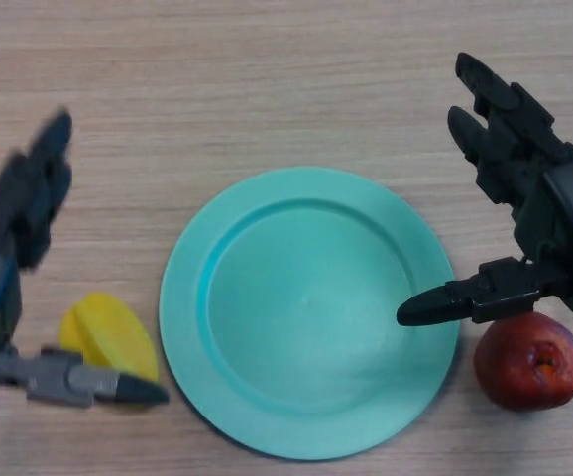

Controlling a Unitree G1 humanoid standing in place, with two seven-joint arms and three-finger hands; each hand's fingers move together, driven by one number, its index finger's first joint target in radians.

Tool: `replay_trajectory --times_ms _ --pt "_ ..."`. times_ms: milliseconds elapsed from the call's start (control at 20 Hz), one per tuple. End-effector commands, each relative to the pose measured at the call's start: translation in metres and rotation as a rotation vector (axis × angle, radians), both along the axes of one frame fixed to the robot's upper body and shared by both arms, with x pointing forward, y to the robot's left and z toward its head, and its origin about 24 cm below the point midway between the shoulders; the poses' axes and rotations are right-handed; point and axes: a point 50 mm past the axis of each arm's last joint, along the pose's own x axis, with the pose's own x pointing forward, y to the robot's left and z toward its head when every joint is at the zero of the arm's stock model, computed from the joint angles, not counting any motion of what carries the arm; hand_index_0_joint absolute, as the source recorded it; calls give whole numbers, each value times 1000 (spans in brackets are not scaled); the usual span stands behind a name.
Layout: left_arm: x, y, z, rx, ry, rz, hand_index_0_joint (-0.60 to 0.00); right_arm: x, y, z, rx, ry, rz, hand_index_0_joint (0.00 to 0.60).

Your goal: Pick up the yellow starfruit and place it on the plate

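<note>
A yellow starfruit (106, 333) lies on the wooden table just left of the turquoise plate (306, 309). My left hand (21, 203) hovers over it at the left edge, open, its thumb (93, 381) reaching across the fruit's near side and its fingers stretched out beyond the fruit. Nothing lies on the plate. My right hand (524, 159) is open on the right, fingers pointing away from me and its thumb (465, 297) stretched over the plate's right rim.
A red-brown round fruit (527, 359) sits on the table right of the plate, under my right wrist. Wooden tabletop (267, 89) spreads behind the plate.
</note>
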Motion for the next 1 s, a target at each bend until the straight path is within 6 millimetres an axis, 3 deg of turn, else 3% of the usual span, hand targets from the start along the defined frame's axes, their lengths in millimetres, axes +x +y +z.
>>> replay_trajectory --times_ms 50,450,1000 --pt "-14 13 17 71 -165 61 0 -6 -3 32 -5 -219 -8 0" --pt "-6 38 -14 167 -166 193 0 -7 7 30 28 -205 28 0" --pt "4 22 -50 147 -144 222 0 -15 5 34 54 -197 33 0"
